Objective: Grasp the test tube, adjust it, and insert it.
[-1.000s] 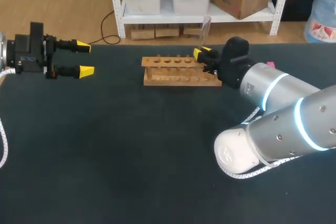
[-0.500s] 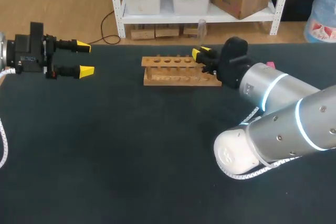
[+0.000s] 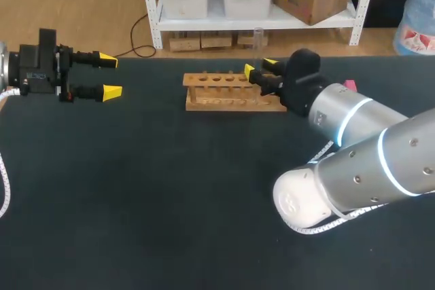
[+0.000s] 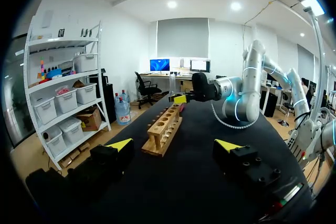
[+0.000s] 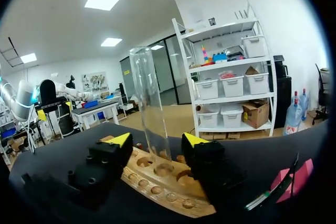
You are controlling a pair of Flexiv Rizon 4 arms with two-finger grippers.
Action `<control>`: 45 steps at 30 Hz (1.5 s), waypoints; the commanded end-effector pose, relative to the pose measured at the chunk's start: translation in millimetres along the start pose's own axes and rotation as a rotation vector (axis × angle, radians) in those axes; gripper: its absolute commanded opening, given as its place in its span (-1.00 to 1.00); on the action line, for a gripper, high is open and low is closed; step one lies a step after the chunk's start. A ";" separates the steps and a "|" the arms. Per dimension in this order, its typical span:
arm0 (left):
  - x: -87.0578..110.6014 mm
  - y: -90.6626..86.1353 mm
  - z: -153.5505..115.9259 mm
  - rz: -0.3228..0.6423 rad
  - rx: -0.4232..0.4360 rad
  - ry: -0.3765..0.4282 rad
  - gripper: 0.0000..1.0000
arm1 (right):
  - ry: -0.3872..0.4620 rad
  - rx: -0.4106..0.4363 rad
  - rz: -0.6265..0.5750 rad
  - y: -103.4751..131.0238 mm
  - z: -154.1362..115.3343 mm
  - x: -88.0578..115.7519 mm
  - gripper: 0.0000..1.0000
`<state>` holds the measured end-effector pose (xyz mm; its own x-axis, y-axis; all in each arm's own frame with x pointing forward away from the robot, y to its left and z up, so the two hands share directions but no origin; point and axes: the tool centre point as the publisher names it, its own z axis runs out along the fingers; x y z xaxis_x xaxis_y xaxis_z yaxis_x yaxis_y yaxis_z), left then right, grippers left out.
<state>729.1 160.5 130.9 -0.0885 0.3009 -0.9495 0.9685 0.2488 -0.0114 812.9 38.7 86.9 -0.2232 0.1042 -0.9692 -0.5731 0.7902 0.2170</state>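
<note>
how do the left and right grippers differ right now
The left gripper is open and empty; the right gripper is opening around the upright test tube. The left gripper sits far from the wooden rack; the right gripper is at its end. Both have yellow tips.

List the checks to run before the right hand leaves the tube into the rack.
1. Grip: letting go; the right hand is opening with the test tube between both fingers.
2. Upright: ok; it stands near vertical.
3. Alignment: ok; its lower end is in a hole toward the wooden rack's right end.
4. Free holes: ok; the other visible ones hold no tube.
5. Clearance: ok; the left hand is open, far off at the table's left side.
</note>
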 end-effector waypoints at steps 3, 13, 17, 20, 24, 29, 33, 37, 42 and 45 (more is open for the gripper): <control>1.4 -0.5 -0.3 0.004 -0.002 -0.004 1.00 | -0.022 0.007 -0.003 2.1 -0.7 6.4 0.98; 1.4 -0.5 -0.3 0.004 -0.002 -0.004 1.00 | 0.022 -0.022 -0.029 1.0 -15.4 -2.8 1.00; 1.4 -0.5 -0.3 0.004 -0.002 -0.004 1.00 | 0.060 -0.070 -0.027 -4.7 -32.5 -10.7 1.00; 1.4 -0.5 -0.3 0.004 -0.002 -0.004 1.00 | 0.090 -0.097 -0.035 -7.8 -42.3 -13.0 1.00; 1.4 -0.5 -0.3 0.004 -0.002 -0.004 1.00 | 0.129 -0.126 -0.040 -8.9 -53.6 -14.5 1.00; 1.4 -0.5 -0.3 0.004 -0.002 -0.004 1.00 | 0.179 -0.185 0.027 -14.2 -67.3 -17.6 1.00; 1.4 -0.5 -0.3 0.004 -0.002 -0.004 1.00 | 0.237 -0.264 0.101 -20.2 -77.5 -19.3 1.00; 1.4 -0.5 -0.3 0.004 -0.002 -0.004 1.00 | 0.278 -0.293 0.136 -21.1 -80.2 -19.1 1.00; 1.4 -0.5 -0.3 0.004 -0.002 -0.004 1.00 | 0.278 -0.293 0.136 -21.1 -80.2 -19.1 1.00; 1.4 -0.5 -0.3 0.004 -0.002 -0.004 1.00 | 0.278 -0.293 0.136 -21.1 -80.2 -19.1 1.00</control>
<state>729.1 160.5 130.9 -0.0885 0.3009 -0.9495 0.9685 0.2488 -0.0114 762.6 -25.6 109.4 -0.4773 0.0207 -0.8785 -0.6728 0.6344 0.3805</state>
